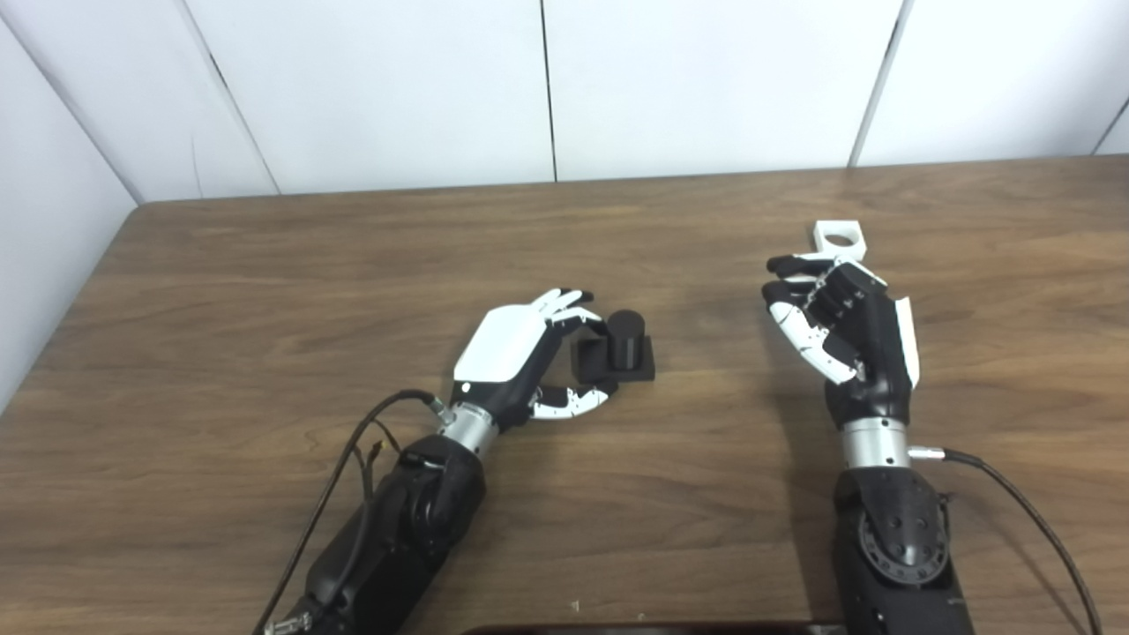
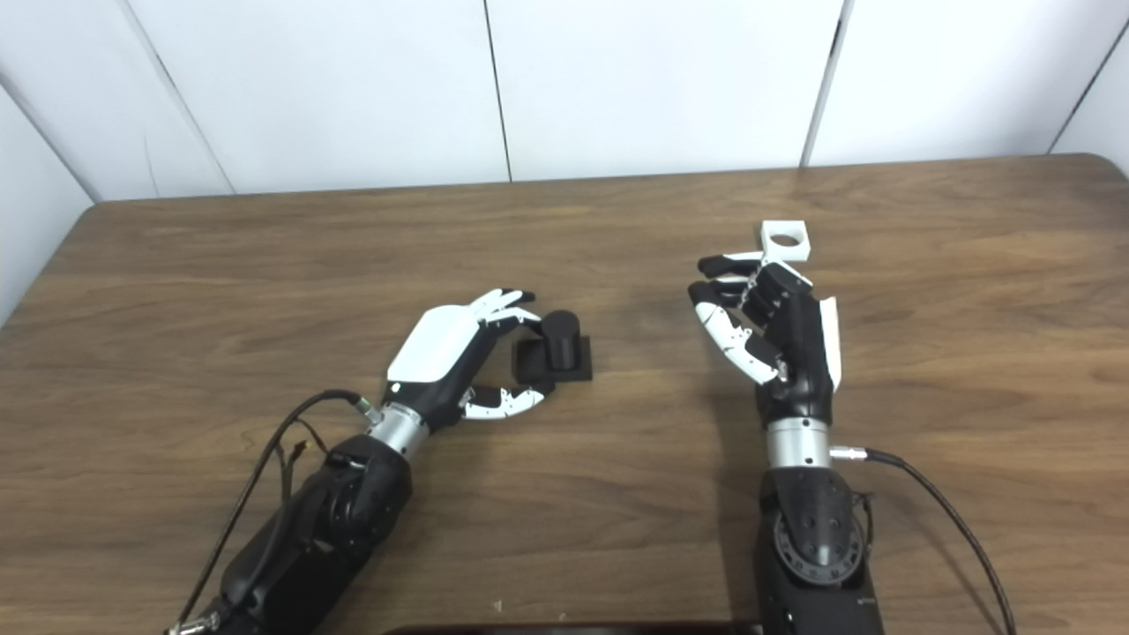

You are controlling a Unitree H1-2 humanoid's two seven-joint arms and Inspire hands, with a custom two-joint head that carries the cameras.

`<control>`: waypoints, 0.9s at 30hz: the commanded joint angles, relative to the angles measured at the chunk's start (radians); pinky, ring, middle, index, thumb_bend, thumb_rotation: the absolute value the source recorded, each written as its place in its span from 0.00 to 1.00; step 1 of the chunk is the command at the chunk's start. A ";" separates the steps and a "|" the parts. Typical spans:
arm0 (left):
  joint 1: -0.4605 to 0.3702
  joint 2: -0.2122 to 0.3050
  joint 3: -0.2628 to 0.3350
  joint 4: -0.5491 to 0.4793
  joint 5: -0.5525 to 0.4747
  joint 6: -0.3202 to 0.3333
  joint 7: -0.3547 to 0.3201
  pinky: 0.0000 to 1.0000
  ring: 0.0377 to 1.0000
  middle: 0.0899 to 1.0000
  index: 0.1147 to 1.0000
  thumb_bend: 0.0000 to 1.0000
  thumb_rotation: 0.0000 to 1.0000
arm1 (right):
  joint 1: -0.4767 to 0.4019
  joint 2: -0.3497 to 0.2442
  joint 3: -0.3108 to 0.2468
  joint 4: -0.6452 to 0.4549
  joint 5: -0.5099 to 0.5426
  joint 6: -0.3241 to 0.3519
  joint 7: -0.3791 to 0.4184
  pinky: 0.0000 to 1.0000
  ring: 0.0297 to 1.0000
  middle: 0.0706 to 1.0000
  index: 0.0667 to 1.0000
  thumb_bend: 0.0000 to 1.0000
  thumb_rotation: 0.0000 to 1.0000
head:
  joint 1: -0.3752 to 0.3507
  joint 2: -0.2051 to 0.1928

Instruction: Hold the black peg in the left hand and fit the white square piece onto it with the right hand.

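White wall panels with dark seams back a brown wood-grain surface (image 1: 265,291) that fills most of both views; its left and near edges are cut off, and a dark strip at the bottom edge is too cropped to identify.

Both arms enter from the bottom, cut off below the forearm. The right hand (image 1: 842,331) stands upright, palm toward the left, its fingers (image 1: 798,328) loosely curled and spread, holding nothing. Its fingertips reach up near the white piece (image 1: 838,236), a small square block with a round hole that lies flat on the surface just beyond the hand; whether a fingertip touches its near edge is hard to tell, since the hand covers that edge.

The left hand (image 1: 520,357) lies low, white back upward, angled toward the peg (image 1: 624,338). Its fingers (image 1: 564,304) stretch to the far side of the peg's square base and the thumb comes round the near side, so the hand brackets the base, half open. Contact cannot be made out: black fingertips blend with the black base. The peg, a short black cylinder, stands upright on that flat base near the middle of the surface, well apart from the white piece.

Thin cables trail from each wrist.
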 commanded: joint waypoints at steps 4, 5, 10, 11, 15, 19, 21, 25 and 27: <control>0.023 0.000 -0.024 0.081 0.022 0.034 -0.084 0.83 0.93 0.91 0.70 0.72 0.33 | 0.045 -0.010 -0.012 0.019 0.003 -0.008 0.002 0.44 0.50 0.58 0.46 0.49 0.18 | -0.001 0.001; 0.022 0.000 -0.024 0.084 0.025 0.033 -0.083 0.83 0.93 0.91 0.70 0.72 0.33 | 0.046 -0.010 -0.012 0.017 0.001 -0.007 0.001 0.45 0.50 0.58 0.46 0.49 0.18 | -0.001 0.001; 0.021 -0.002 -0.018 0.087 0.027 0.030 -0.088 0.84 0.93 0.91 0.69 0.71 0.32 | 0.046 -0.011 -0.015 0.010 -0.003 -0.003 -0.002 0.45 0.50 0.58 0.46 0.49 0.17 | -0.004 0.001; 0.020 -0.003 -0.017 0.091 0.027 0.028 -0.085 0.84 0.93 0.91 0.69 0.71 0.32 | 0.045 -0.012 -0.016 0.007 -0.002 -0.001 -0.001 0.45 0.50 0.58 0.46 0.49 0.17 | -0.006 0.001; 0.019 -0.007 -0.014 0.099 0.029 0.030 -0.085 0.84 0.93 0.91 0.67 0.71 0.33 | 0.030 -0.022 -0.035 -0.010 0.014 0.014 -0.003 0.46 0.52 0.59 0.46 0.49 0.17 | -0.021 -0.002; 0.020 -0.011 -0.010 0.110 0.026 0.022 -0.080 0.84 0.93 0.90 0.65 0.71 0.32 | -0.022 -0.071 -0.075 -0.017 0.003 0.017 -0.012 0.46 0.50 0.58 0.46 0.49 0.17 | -0.026 -0.005; 0.023 -0.014 -0.005 0.112 0.021 0.014 -0.073 0.84 0.93 0.90 0.63 0.71 0.30 | -0.067 -0.119 -0.103 -0.007 -0.003 0.007 -0.015 0.46 0.50 0.58 0.46 0.49 0.16 | -0.035 -0.008; 0.031 -0.016 0.002 0.112 0.019 0.003 -0.065 0.84 0.93 0.90 0.60 0.71 0.29 | -0.132 -0.187 -0.136 0.003 -0.002 0.009 -0.011 0.42 0.48 0.57 0.46 0.49 0.16 | -0.057 -0.017; 0.037 -0.015 0.007 0.102 0.015 0.008 -0.075 0.85 0.93 0.90 0.60 0.71 0.28 | -0.155 -0.217 -0.141 -0.003 -0.004 0.028 -0.004 0.41 0.48 0.57 0.46 0.49 0.16 | -0.083 -0.026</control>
